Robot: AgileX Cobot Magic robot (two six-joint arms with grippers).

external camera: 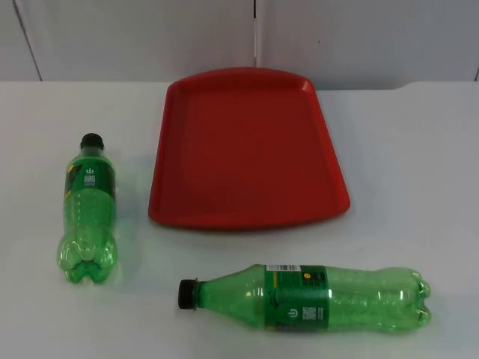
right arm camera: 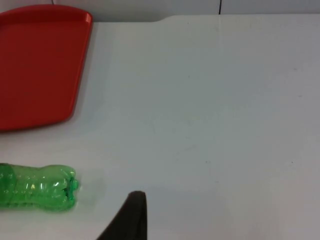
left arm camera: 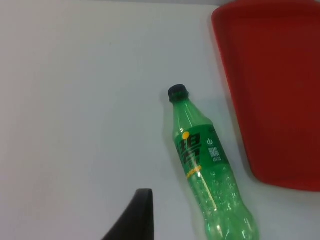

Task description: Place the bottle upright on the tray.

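Note:
A red tray [external camera: 247, 149] lies flat at the table's middle back, with nothing on it. Left of it a small green bottle [external camera: 88, 213] with a black cap lies on its side, cap toward the wall. A larger green bottle [external camera: 314, 298] lies on its side near the front edge, cap pointing left. My left gripper [left arm camera: 142, 200] hangs above bare table beside the small bottle [left arm camera: 205, 170], apart from it, with the tray [left arm camera: 275, 90] beyond. My right gripper [right arm camera: 134, 202] hangs over bare table to the right of the large bottle's base [right arm camera: 37, 187], not touching it.
The white table top [external camera: 404, 149] stretches wide to the right of the tray. A grey partition wall [external camera: 337, 37] closes off the back. The tray's edge [right arm camera: 35, 65] lies beyond the large bottle in the right wrist view.

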